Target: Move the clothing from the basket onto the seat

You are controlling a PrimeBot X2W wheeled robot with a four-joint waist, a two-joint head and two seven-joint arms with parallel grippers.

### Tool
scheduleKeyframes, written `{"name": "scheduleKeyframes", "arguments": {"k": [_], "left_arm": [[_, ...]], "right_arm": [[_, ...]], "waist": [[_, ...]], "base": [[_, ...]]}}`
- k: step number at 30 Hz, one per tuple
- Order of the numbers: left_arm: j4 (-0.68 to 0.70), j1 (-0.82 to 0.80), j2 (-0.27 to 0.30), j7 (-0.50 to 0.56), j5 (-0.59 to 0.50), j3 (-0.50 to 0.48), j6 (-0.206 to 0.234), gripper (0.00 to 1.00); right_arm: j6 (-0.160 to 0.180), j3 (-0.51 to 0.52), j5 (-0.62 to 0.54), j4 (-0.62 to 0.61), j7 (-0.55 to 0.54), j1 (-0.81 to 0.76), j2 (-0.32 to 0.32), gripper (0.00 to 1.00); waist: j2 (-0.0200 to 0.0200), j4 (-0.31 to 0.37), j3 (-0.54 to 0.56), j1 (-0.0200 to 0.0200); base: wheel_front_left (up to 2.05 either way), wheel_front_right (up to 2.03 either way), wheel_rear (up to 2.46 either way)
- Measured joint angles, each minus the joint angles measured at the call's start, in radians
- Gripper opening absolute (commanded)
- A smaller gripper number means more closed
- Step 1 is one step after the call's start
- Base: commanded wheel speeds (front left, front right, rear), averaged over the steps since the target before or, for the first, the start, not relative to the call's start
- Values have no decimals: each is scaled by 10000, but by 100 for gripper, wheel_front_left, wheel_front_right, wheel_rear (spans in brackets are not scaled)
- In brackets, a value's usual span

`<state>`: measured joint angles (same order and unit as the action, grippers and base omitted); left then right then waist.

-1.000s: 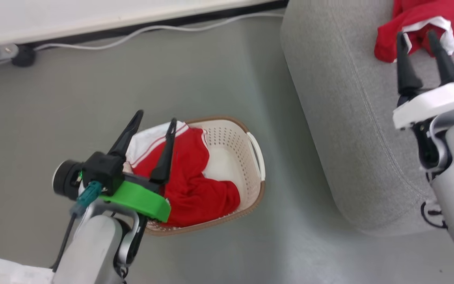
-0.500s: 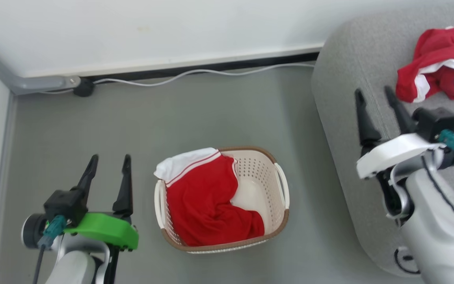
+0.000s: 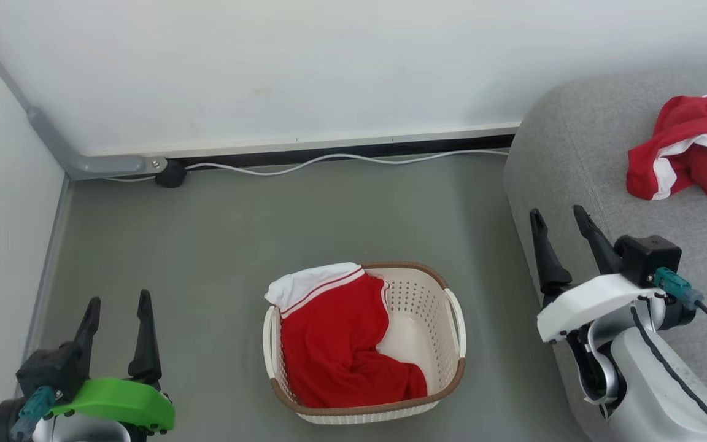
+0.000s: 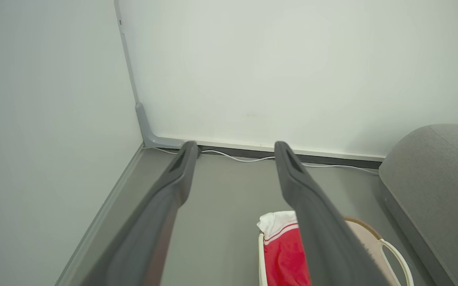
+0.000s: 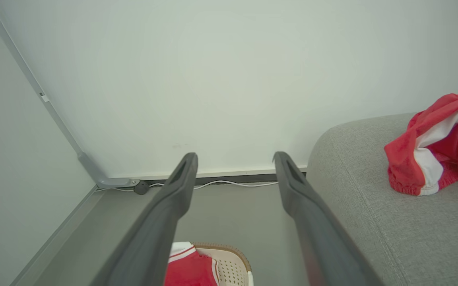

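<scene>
Red clothing (image 3: 335,344) lies in the basket (image 3: 418,294). Its white band hangs over the rim at the far left corner. The basket stands on the grey floor (image 3: 218,245), near the seat (image 3: 574,153) but not touching it. One more red piece (image 3: 685,147) lies crumpled on the seat already.

A moment ago the left gripper (image 3: 118,298) hung right over the basket, with its fingers on both sides of the clothing. Now it is low on the left, well apart from the basket. Its fingers are wide apart and hold nothing. The right gripper (image 3: 556,210) was close to the red piece. Now it is by the seat's edge, well apart from that piece, fingers wide apart and empty too. The whole view has swung up as well, so the robot's head has moved.

I think the robot pulled back without taking the clothing. The job looks only part done. The clothing must still be lifted out and put on the seat.
</scene>
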<state>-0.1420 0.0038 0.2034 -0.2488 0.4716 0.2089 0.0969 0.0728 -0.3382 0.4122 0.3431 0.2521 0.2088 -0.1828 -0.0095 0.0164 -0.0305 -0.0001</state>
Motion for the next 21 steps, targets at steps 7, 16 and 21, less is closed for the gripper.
{"name": "scheduleKeyframes", "arguments": {"k": [7, 16, 21], "left_arm": [[288, 462, 6, 0, -2, -314, 2, 100], [594, 1129, -35, 0, -33, -449, 2, 100], [709, 1277, -59, 0, -88, -476, -4, 100]], "right_arm": [[96, -40, -2, -238, -2, -487, 146, 100], [136, -182, -48, -485, -2, -1121, 232, 100], [190, -180, -75, -631, -2, -1258, 232, 100]], "waist": [[0, 9, 317, 0], [0, 146, 587, 0], [0, 181, 635, 0]], "base": [[0, 0, 0], [0, 0, 0], [0, 0, 0]]}}
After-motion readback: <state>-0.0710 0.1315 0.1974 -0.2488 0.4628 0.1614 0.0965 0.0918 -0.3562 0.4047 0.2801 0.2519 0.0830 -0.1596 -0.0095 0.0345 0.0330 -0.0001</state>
